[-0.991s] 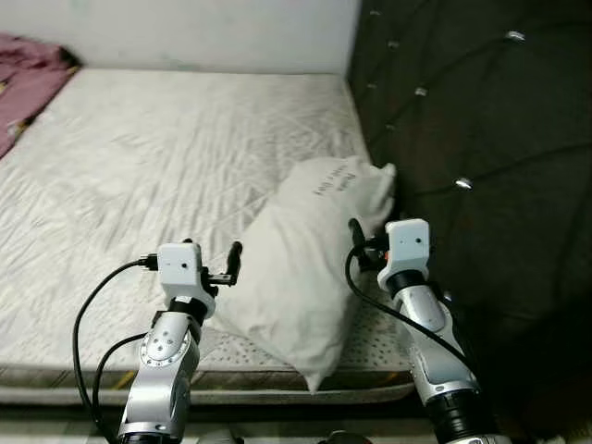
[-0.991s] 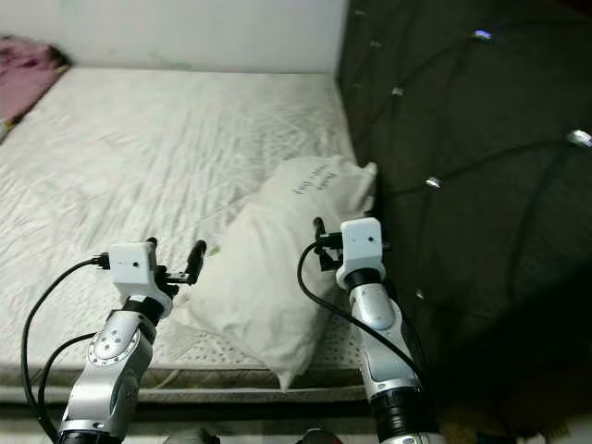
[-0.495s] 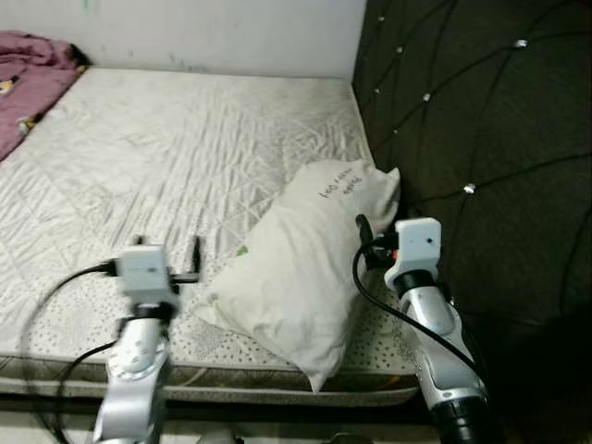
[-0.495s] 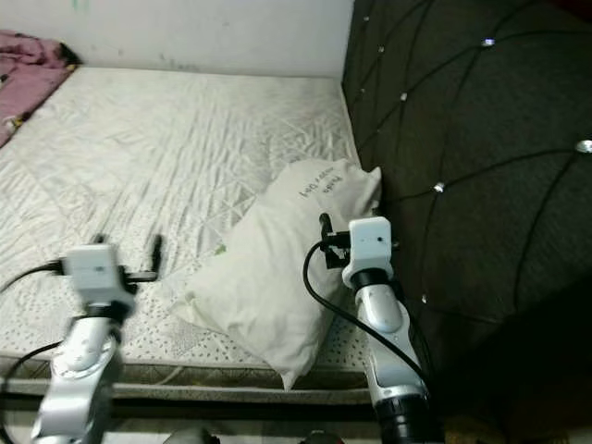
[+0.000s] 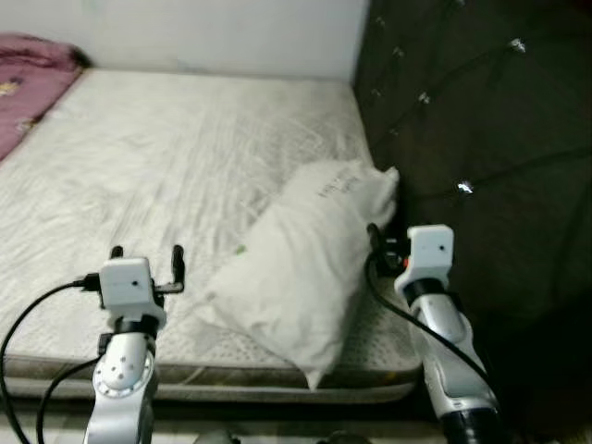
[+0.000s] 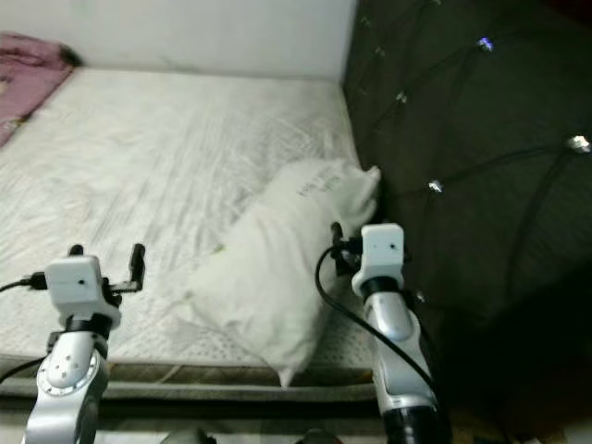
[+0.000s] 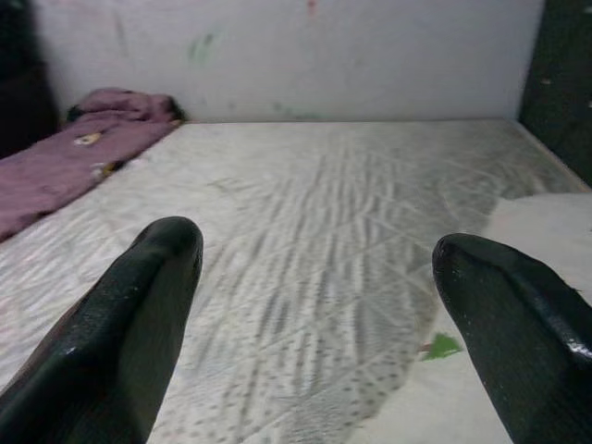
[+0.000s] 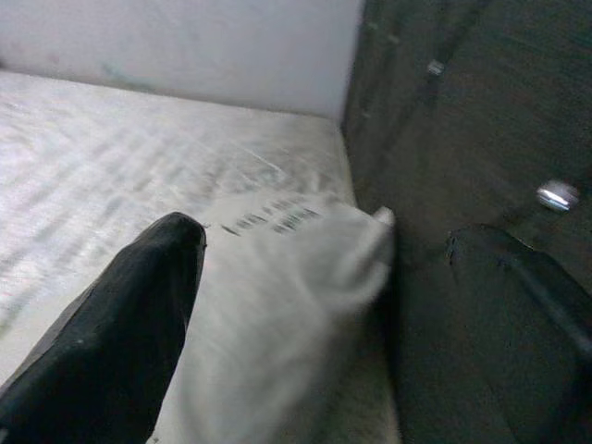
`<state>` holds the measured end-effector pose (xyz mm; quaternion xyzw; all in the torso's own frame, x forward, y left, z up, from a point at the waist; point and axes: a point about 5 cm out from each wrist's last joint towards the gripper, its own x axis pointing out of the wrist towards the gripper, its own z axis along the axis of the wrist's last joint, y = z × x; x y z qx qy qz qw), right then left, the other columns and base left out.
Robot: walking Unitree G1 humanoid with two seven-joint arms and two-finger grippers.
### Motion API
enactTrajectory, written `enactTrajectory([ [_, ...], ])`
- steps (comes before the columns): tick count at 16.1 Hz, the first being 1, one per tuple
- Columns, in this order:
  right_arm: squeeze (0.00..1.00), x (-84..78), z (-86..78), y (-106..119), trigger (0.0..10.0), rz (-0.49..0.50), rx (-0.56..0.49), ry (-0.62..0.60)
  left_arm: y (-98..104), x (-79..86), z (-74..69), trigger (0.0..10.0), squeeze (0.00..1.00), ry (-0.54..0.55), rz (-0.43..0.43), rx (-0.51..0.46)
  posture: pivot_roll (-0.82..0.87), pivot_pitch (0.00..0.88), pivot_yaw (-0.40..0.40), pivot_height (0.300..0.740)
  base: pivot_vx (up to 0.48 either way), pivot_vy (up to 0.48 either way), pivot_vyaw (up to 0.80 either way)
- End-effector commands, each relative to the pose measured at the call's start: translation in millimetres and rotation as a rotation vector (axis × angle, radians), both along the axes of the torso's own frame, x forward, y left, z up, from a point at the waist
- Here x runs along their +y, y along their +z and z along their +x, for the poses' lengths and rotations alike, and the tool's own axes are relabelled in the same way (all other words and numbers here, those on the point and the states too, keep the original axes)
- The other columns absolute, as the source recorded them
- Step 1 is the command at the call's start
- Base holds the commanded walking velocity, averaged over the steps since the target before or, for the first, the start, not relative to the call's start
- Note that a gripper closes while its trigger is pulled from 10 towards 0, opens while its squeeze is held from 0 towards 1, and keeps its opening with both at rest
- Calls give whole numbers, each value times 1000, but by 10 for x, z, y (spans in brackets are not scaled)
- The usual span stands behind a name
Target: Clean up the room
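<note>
White cotton pillow [image 5: 305, 264] lay askew on the bare mattress [image 5: 157, 176], one corner against the dark headboard [image 5: 481, 139] | looked soft, light, floppy; best pinched at both ends | left pincer [image 5: 145, 254] and right pincer [image 8: 324, 277] both wide open, empty.

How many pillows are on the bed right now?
1. The white pillow lies on the mattress near its front edge, its far corner against the dark tufted headboard, between the left gripper and right gripper. The purple blanket could hide others.
</note>
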<state>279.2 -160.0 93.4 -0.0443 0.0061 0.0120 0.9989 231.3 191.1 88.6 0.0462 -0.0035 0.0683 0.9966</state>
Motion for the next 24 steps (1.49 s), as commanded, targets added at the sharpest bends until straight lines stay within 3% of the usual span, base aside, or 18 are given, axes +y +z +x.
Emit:
enactTrajectory([
  [1, 0, -25, 1, 63, 10000, -1, -18, -15, 39, -29, 13, 10000, 0, -12, 3, -15, 53, 0, -13, 740, 0, 0, -800],
  [6, 0, -58, -91, 61, 10000, 28, -6, -60, 11, -91, 18, 10000, 0, -46, -9, -1, 35, 0, 4, 740, 0, 0, -764],
  [14, 0, 47, -92, 33, 10000, 19, 38, 24, 10, -98, 4, 10000, 0, -52, -10, 6, 43, 0, -2, 740, 0, 0, 0],
  [24, 0, 51, -48, 3, 10000, 29, 67, 28, 17, -111, 56, 10000, 0, -57, -11, -2, 49, 0, -8, 740, 0, 0, 0],
])
